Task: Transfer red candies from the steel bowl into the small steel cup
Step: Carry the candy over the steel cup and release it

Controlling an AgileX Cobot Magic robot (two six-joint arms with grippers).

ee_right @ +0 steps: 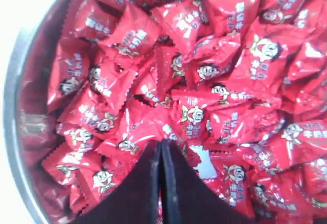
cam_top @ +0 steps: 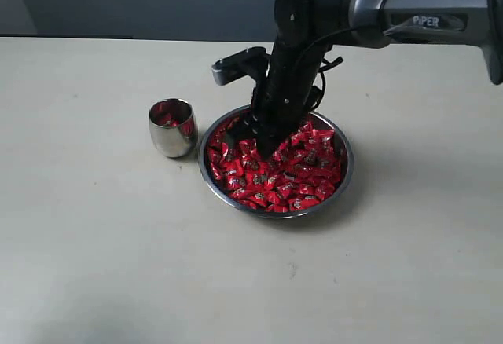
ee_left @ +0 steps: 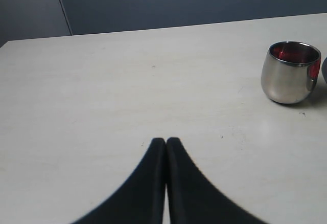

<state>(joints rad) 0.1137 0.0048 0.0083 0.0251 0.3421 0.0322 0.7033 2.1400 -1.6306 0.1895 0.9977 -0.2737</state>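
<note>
Steel, polished: the steel bowl point(cam_top: 341, 184) is wide, shallow and round with a thin rim, and sits on a matte cream table point(cam_top: 94, 265). Its inner wall point(ee_right: 20, 132) mirrors red. It is heaped with the red candies point(cam_top: 275, 183), glossy crinkled pillow wrappers with serrated ends, each bearing a small cartoon face in white and dark print point(ee_right: 194, 116).

The small steel cup point(cam_top: 173, 128) is a rounded, egg-bodied, handleless tumbler with a mirror finish. It stands upright at about 9 o'clock from the bowl in the exterior view, just beside the rim; contact cannot be told. Red shows inside its mouth point(ee_left: 288, 75).

The right gripper point(cam_top: 263, 149) comes down steeply over the bowl, tips above the pile toward 10 o'clock of the bowl's centre. In the wrist view point(ee_right: 161, 147) its black, smooth, tapering fingers point(ee_right: 143, 183) are pressed together along a thin seam, with no wrapper visible between them. The tips do not touch the candies.

The left gripper point(ee_left: 166, 141) hangs over bare table, well apart from the cup. Its fingers point(ee_left: 138, 193) are pressed together and empty.
</note>
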